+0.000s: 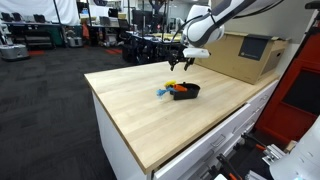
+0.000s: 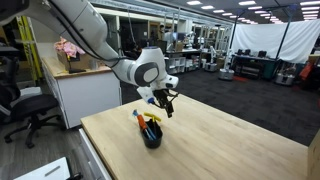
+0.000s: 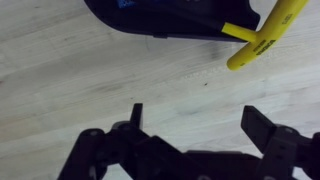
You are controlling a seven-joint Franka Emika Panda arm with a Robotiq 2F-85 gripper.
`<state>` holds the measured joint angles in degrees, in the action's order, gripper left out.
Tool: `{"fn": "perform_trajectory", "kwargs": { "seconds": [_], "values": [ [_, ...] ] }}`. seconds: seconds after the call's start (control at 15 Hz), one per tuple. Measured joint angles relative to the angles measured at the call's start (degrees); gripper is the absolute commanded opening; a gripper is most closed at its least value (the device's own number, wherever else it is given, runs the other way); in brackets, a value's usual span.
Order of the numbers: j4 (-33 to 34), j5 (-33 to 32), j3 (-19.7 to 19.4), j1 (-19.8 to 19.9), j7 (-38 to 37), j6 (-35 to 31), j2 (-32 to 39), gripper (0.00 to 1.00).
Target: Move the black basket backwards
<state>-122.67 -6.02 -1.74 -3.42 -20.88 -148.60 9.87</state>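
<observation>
The gripper (image 1: 178, 64) is hovering just beside the basket (image 1: 185, 91) with its jaws spread wide and gripping nothing, probably lining up on the rim. The basket is sitting mid-table (image 1: 140, 115), with a yellow item (image 3: 255, 40) projecting past its rim. No writing is reading clearly; the label on the box (image 1: 245, 55) is too small.

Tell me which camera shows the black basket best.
An exterior view: the basket sits whole on the table, open top and orange and blue contents visible. In an exterior view the basket shows more side-on, near the gripper. The wrist view catches only its rim and a yellow item.
</observation>
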Motion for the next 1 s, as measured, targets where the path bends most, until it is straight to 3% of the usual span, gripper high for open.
{"fn": "perform_trajectory", "kwargs": {
  "seconds": [0.6,1.0],
  "values": [
    [0.48,-0.19,-0.07,-0.06,-1.67,0.12,0.65,1.00],
    [6.56,-0.40,-1.17,-0.08,-4.48,1.87,8.87,1.00]
  ]
}}
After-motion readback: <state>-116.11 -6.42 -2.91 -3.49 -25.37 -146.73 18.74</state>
